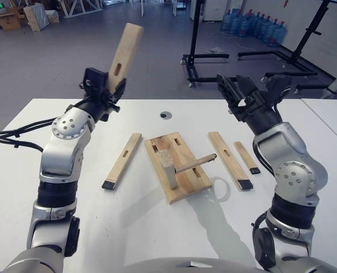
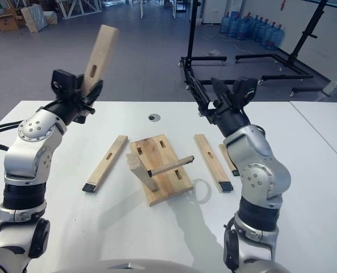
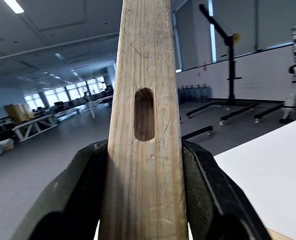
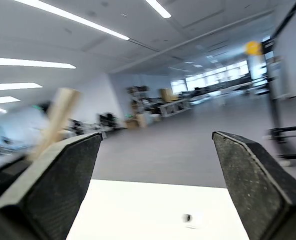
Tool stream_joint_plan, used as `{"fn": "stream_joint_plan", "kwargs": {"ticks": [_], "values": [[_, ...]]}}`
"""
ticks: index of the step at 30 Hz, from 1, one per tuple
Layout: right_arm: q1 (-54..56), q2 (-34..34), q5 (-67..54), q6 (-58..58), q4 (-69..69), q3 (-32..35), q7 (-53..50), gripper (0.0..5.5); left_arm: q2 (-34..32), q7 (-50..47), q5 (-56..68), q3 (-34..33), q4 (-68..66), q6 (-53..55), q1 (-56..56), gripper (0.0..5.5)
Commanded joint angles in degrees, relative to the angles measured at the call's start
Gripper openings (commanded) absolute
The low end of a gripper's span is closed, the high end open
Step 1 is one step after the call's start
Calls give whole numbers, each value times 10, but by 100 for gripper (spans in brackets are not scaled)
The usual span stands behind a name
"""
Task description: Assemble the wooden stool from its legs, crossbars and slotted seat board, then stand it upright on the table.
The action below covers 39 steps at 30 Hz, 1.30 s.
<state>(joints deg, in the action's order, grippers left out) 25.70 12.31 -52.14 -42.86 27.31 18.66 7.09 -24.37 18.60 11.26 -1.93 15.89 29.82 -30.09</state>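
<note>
My left gripper (image 1: 112, 86) is raised above the table's far left, shut on a wooden leg (image 1: 124, 54) that points up and has an oval slot (image 3: 144, 114). Both fingers (image 3: 83, 190) press the leg's sides. My right gripper (image 1: 236, 86) hangs open and holds nothing above the far right; its pads (image 4: 63, 175) stand wide apart. The slotted seat board (image 1: 185, 181) lies flat mid-table. A leg (image 1: 167, 168) stands upright in it, with a crossbar (image 1: 195, 163) sticking out of its side. Another leg (image 1: 123, 160) lies left of the board, one more (image 1: 229, 160) right of it, and a short crossbar (image 1: 246, 157) farther right.
The white table (image 1: 157, 227) has a round cable hole (image 1: 166, 115) near its far edge. Black wheeled stands (image 1: 213, 60) and water bottles (image 1: 253, 25) are on the floor beyond. The table's near half is bare.
</note>
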Motion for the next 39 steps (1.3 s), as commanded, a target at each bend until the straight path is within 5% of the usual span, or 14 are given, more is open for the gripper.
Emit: {"fn": "stream_joint_plan", "kwargs": {"ticks": [1, 9, 18, 37, 39], "values": [[31, -35, -276, -36, -13, 30, -129, 408, -6, 69, 19, 47, 59, -30, 8, 202], [-7, -41, -445, 14, -16, -26, -293, 408, 21, 102, 72, 74, 121, 6, 19, 202], [-5, 16, -415, 22, 16, -89, -257, 408, 7, 129, 76, 100, 149, 21, 40, 202], [-21, 7, -370, 80, 9, -117, -263, 100, 5, 130, 85, 113, 166, 40, 54, 202], [-23, 6, -366, 81, 11, -118, -261, 100, 6, 133, 92, 112, 168, 45, 54, 256]]}}
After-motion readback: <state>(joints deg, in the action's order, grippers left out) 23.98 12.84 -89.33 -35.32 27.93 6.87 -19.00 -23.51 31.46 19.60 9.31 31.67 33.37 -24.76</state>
